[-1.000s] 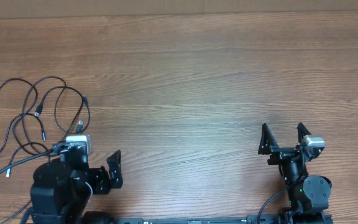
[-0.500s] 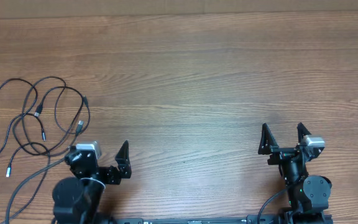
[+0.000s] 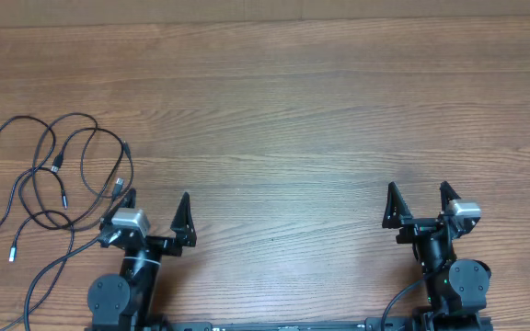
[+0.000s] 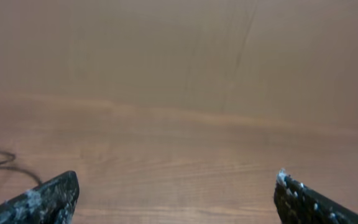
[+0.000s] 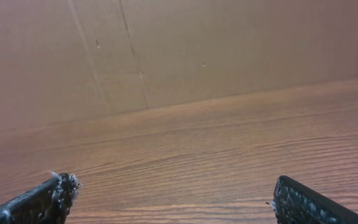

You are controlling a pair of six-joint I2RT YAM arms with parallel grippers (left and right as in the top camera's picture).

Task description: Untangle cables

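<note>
Thin black cables (image 3: 58, 179) are seen spread in loose, overlapping loops on the left side of a wooden table (image 3: 293, 110), their small plug tips splayed outward, while the left gripper (image 3: 157, 204) is held just beside the nearest loop with its jaws spread wide and nothing between them; the right gripper (image 3: 419, 199) is parked well apart on the far side, likewise wide open and empty. From the left wrist view only a short arc of cable (image 4: 5, 163) is caught at the frame's left edge, so the cords are judged to lie off to that arm's left. The step is best served, it is judged, if one free plug end is picked out and drawn clear along its own run, not tugged across the crossings, where loops could be cinched tighter. No container is visible in any view; the cables lie directly on the bare tabletop, backed by a cardboard wall (image 5: 166, 50)
</note>
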